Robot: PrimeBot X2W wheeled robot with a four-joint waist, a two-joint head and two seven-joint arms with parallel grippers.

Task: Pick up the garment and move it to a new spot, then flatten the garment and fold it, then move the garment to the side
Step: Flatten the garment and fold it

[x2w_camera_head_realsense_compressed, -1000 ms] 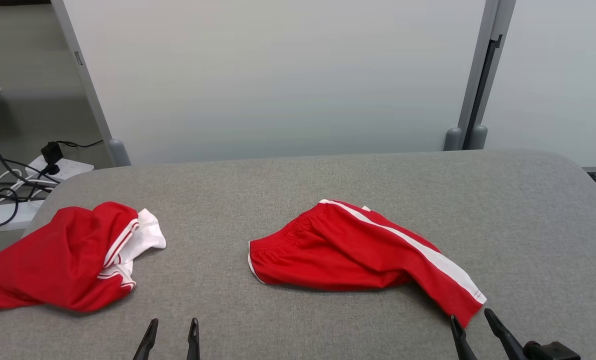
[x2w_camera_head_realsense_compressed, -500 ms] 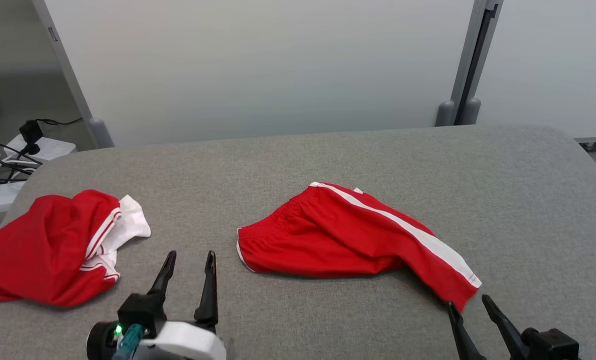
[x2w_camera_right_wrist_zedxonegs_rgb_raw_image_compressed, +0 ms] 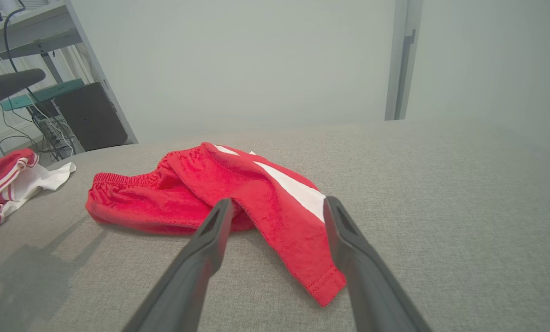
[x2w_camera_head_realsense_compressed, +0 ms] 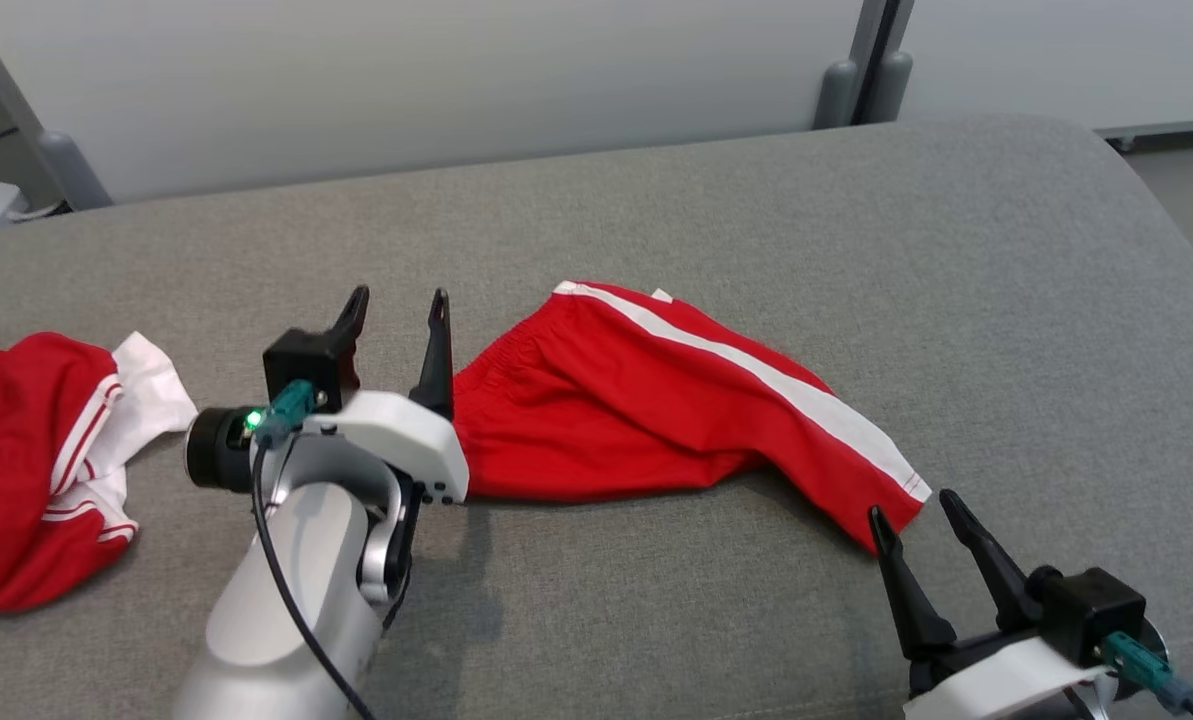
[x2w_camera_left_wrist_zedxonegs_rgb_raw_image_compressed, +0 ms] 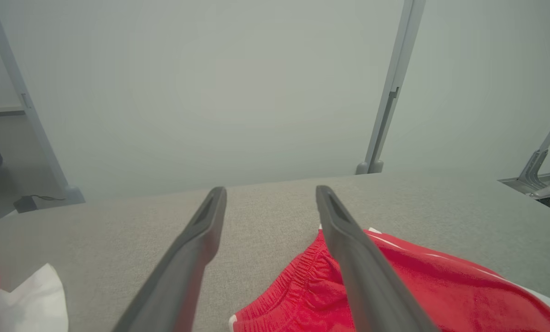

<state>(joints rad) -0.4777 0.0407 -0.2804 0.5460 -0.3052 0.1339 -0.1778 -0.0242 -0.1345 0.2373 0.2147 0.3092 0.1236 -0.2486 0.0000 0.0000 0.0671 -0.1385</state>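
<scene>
Both arms have reached farther over the table since a second ago, and the head camera has dipped with them, so the left gripper [x2w_camera_head_realsense_compressed: 400, 300] now stands by the shorts' waistband instead of at the near edge. A second red and white garment [x2w_camera_head_realsense_compressed: 16, 480] lies crumpled at the far left, well apart from the red shorts [x2w_camera_head_realsense_compressed: 636, 400], which lie mid-table; a pale wall panel [x2w_camera_head_realsense_compressed: 406, 80] and grey post [x2w_camera_head_realsense_compressed: 861, 60] rise behind. The table [x2w_camera_head_realsense_compressed: 756, 200] is covered in coarse grey woven cloth with a rounded corner. The shorts are smooth knit, with a gathered elastic waistband at the left, a white side stripe and a stitched leg hem trailing near-right. The silver left forearm slants up from the near edge, fingers spread and empty, the right finger over the waistband end. The right gripper [x2w_camera_head_realsense_compressed: 911, 510], near right, is likewise spread and empty, its tips flanking the leg hem; contact cannot be told.
</scene>
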